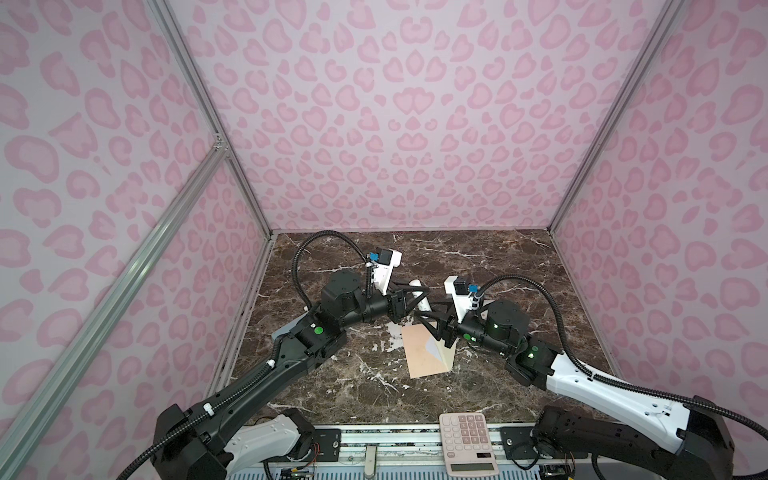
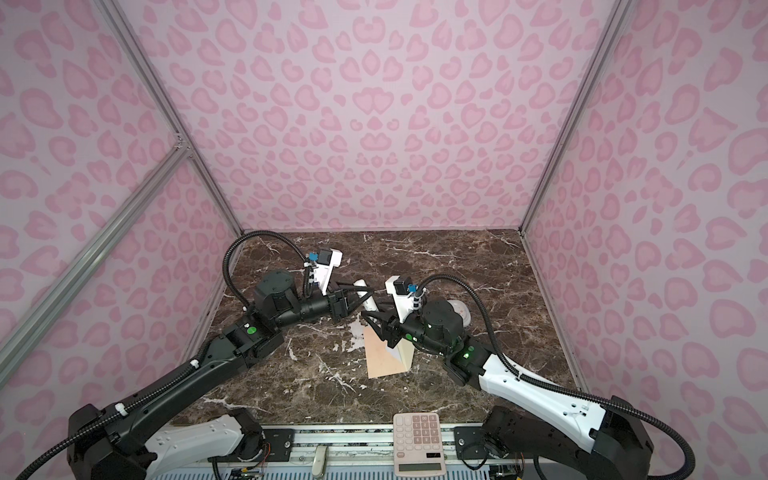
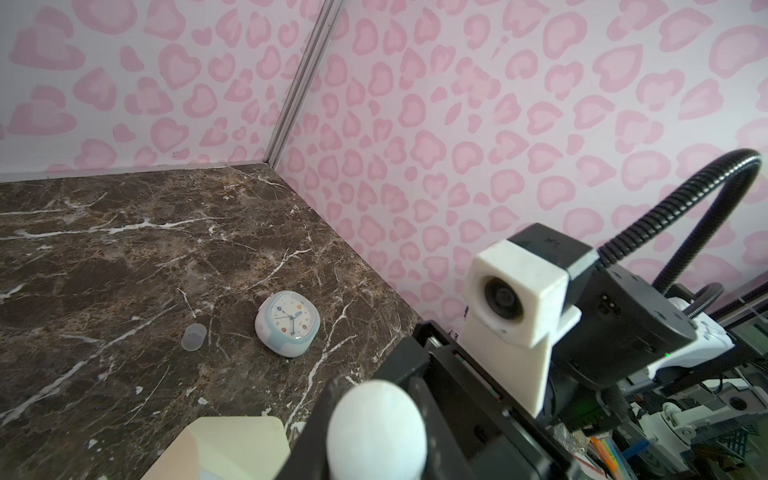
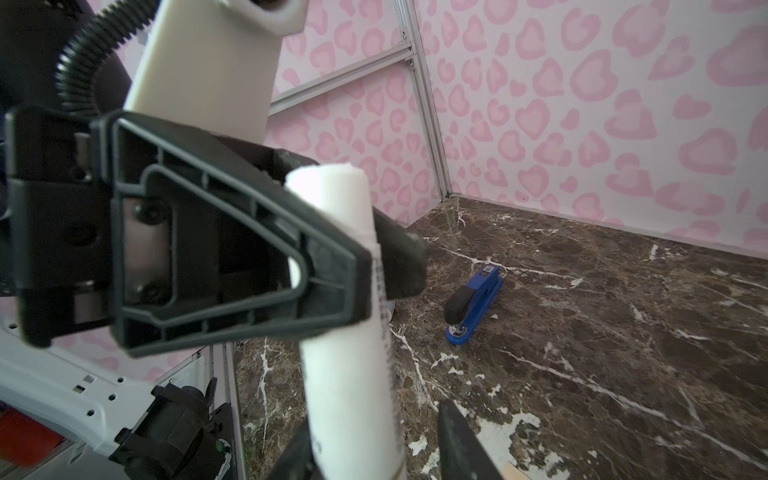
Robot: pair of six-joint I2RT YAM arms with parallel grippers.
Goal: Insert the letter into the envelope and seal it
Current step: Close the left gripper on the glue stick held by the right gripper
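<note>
Two arms meet: left end effector [image 1: 417, 297] grips glue stick [image 4: 349, 374] aimed down-frame at envelope [image 1: 424, 353]; right end effector [image 1: 427, 327] nearer, jaws apart astride stick.

Centre jammed, edges of the desk [image 1: 478, 266] open.
In both top views the left tool [image 1: 424, 296], clamped on a white stick [image 1: 415, 286], and the right tool [image 1: 426, 326] crowd mid-frame over the envelope [image 1: 422, 357]. The upper desk and the lower band lie bare. A clock [image 2: 462, 311] sits right of centre behind the right arm.
</note>
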